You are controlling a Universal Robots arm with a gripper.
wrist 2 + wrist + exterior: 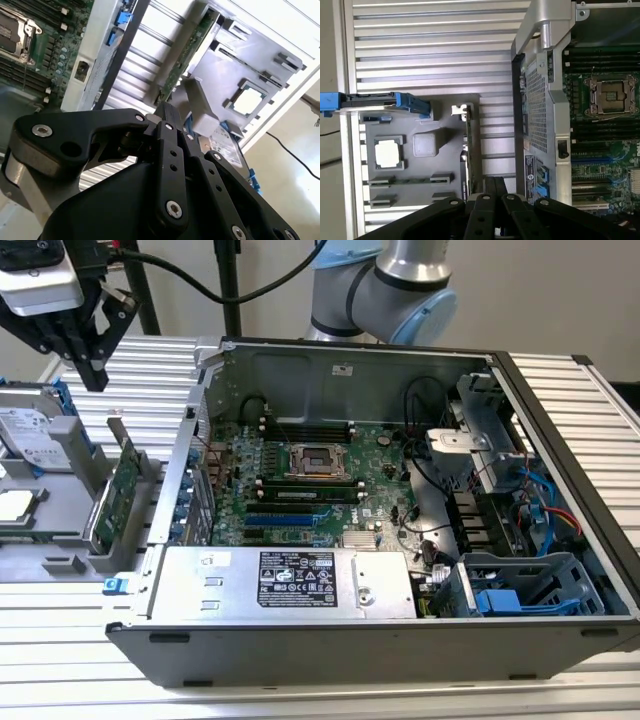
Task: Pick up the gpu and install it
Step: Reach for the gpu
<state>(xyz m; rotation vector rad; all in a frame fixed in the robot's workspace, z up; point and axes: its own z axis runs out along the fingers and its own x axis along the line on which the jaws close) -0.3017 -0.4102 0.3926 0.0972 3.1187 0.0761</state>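
Note:
The gpu [124, 488] stands on edge in a slot of the grey parts tray [60, 565], at the exterior view's left beside the open computer case [330, 640]. In both wrist views it is a thin green strip [192, 47] [468, 150]. My black gripper [97, 378] hangs above and behind the tray, well clear of the gpu, with its fingers together and nothing between them [167, 109] [495, 184]. Inside the case lies the large green motherboard [300, 475] with its long card slots [290, 518].
A silver hard drive with a blue frame [35, 430] and a square processor chip [15, 505] share the tray. The case's back wall [190, 480] rises right beside the gpu. A power supply [290, 580] and drive cages [520, 585] line the case's near and right sides.

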